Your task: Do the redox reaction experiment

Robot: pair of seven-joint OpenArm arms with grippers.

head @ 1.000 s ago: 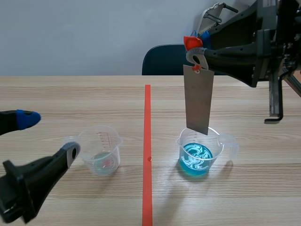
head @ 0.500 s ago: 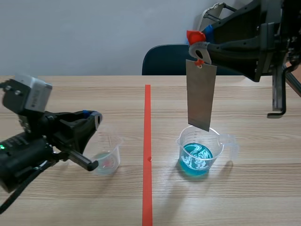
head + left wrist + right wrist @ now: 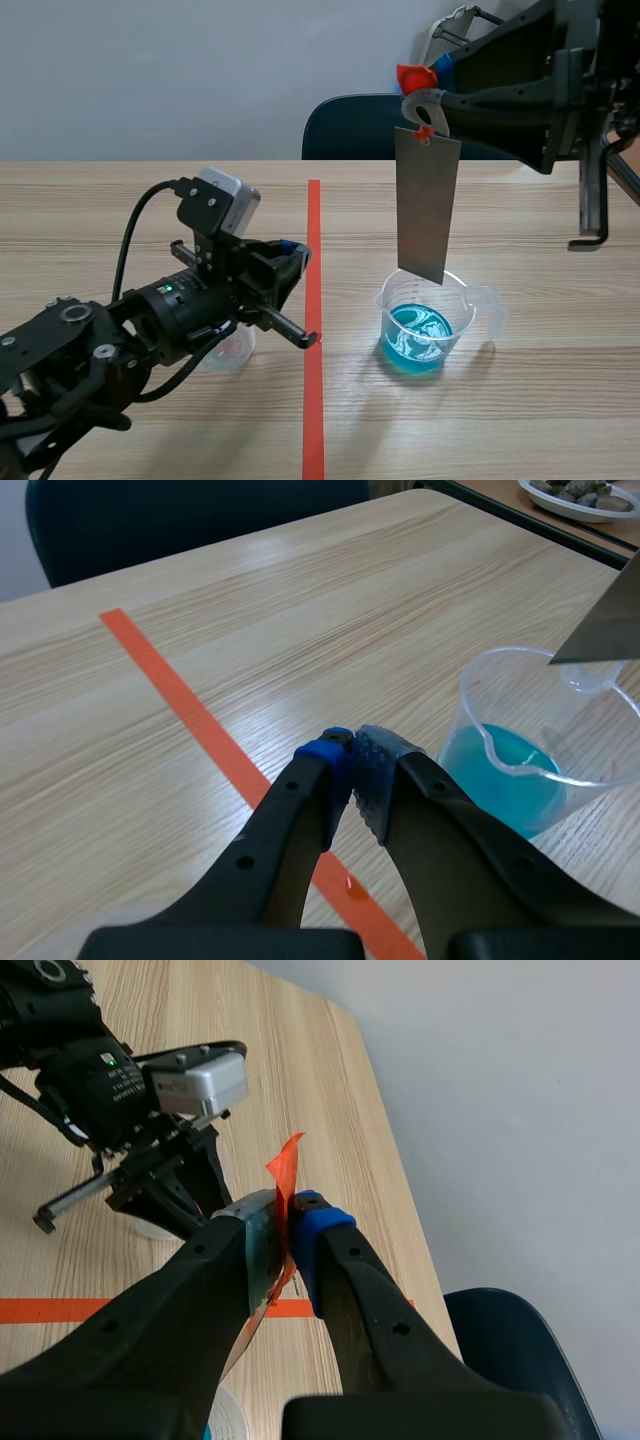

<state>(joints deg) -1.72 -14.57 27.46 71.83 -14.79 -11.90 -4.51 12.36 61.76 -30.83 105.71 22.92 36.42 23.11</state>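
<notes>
A grey metal sheet (image 3: 427, 200) hangs upright by its orange tag (image 3: 412, 76), and my right gripper (image 3: 428, 88) is shut on that tag (image 3: 286, 1173). The sheet's lower edge is level with the rim of a clear beaker of blue liquid (image 3: 424, 326); whether it touches I cannot tell. A small clear beaker (image 3: 230, 352) stands left of the tape line, mostly hidden behind my left arm. My left gripper (image 3: 288, 262) is shut on nothing, above the table beside the tape line. In the left wrist view its fingertips (image 3: 350, 758) meet, with the blue beaker (image 3: 520, 770) ahead to one side.
An orange-red tape line (image 3: 313, 300) runs down the table's middle. A dark blue chair (image 3: 345, 125) stands behind the far edge. A dish of stones (image 3: 585, 495) sits on another surface beyond the table.
My left gripper has gone from open to shut, and the left arm has come down and swung right, in front of the small beaker. The right arm and sheet barely shifted.
</notes>
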